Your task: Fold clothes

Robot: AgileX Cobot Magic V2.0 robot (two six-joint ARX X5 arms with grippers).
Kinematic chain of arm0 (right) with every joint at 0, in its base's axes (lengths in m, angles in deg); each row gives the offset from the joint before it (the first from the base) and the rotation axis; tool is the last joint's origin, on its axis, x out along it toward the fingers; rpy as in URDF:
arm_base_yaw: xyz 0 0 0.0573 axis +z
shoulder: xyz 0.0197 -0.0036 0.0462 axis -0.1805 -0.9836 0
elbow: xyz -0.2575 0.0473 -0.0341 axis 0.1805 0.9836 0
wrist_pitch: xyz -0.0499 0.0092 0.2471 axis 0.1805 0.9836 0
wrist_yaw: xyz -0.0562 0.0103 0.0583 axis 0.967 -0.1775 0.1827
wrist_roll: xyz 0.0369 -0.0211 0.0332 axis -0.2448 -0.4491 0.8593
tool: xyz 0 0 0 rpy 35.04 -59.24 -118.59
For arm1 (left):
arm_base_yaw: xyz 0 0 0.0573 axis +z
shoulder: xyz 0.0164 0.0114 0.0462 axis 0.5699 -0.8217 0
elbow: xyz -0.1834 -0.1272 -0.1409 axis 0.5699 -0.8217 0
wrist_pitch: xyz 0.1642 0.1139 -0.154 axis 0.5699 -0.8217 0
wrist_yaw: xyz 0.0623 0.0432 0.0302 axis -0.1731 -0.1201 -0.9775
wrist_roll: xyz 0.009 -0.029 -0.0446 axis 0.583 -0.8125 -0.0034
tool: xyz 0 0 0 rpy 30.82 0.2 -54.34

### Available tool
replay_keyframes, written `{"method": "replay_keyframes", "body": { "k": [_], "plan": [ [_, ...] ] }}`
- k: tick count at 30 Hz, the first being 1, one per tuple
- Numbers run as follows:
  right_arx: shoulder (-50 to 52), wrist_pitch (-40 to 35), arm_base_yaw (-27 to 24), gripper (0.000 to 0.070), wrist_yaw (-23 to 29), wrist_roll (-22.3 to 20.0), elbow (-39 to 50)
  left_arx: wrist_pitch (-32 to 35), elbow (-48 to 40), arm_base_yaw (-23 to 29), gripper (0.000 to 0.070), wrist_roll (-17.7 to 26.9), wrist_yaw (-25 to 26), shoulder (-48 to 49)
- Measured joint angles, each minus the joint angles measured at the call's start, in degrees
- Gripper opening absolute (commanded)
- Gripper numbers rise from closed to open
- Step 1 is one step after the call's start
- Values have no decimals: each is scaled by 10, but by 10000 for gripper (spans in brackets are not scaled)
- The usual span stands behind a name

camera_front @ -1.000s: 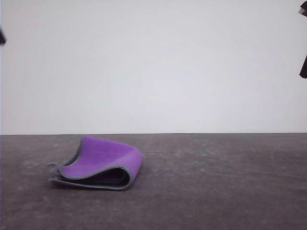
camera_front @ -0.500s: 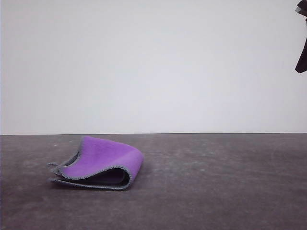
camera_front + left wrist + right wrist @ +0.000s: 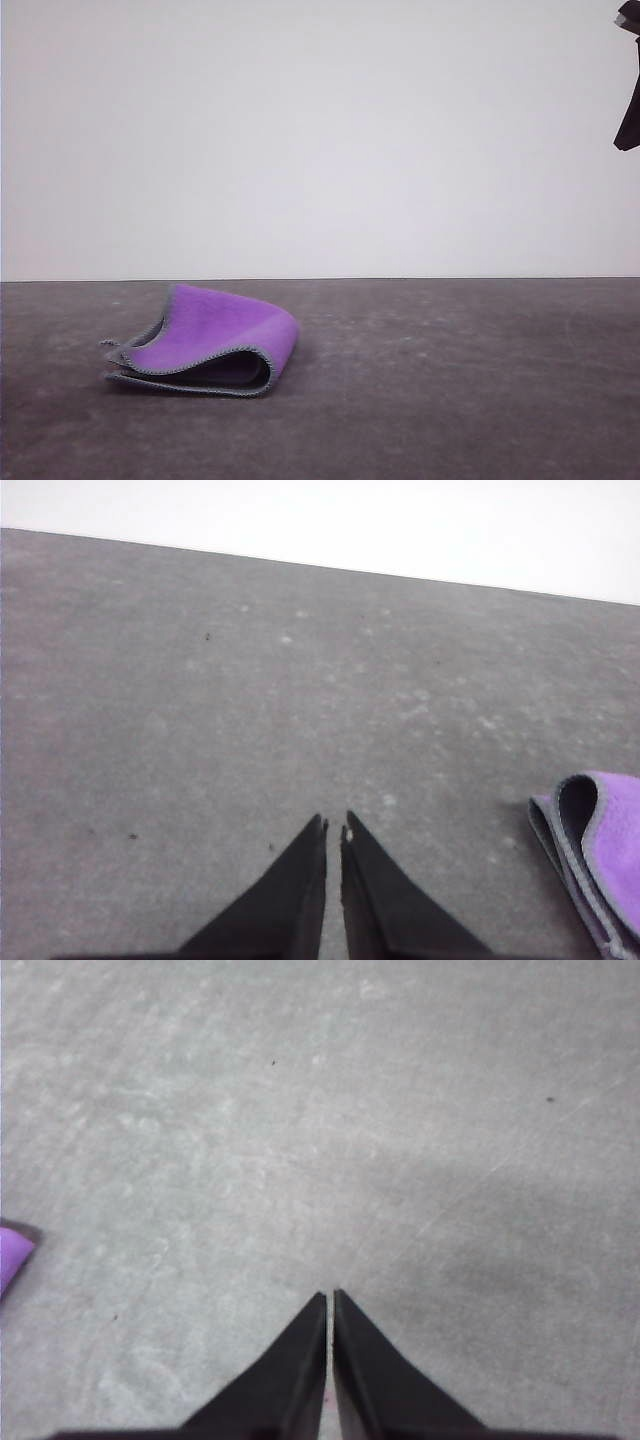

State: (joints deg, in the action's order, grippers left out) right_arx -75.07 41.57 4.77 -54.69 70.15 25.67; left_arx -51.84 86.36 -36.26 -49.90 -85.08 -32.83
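Note:
The clothes (image 3: 205,343) are one small cloth lying folded over on the dark table, left of centre in the front view, purple face up, dark face inside, with grey stitched edging. Its folded edge (image 3: 595,865) also appears in the left wrist view, and a purple corner (image 3: 12,1255) in the right wrist view. My left gripper (image 3: 333,825) is shut, empty, above bare table beside the cloth. High over bare table, my right gripper (image 3: 329,1296) is shut and holds nothing. A dark part of the right arm (image 3: 630,90) hangs at the front view's upper right edge.
The grey table (image 3: 450,380) stretches bare to the right of the cloth and ends at a far edge against a white wall (image 3: 320,140).
The left arm's dark tip at the upper left edge of the front view has gone out of sight. The right arm's part has shifted slightly up and left. The cloth has not moved.

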Motion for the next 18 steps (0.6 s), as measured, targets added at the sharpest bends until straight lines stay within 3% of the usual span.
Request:
{"method": "replay_keyframes", "body": {
  "k": [18],
  "plan": [
    [0,-2,0,6,1,0,0,0,0,0,16,0,0,-5]
  ]
}}
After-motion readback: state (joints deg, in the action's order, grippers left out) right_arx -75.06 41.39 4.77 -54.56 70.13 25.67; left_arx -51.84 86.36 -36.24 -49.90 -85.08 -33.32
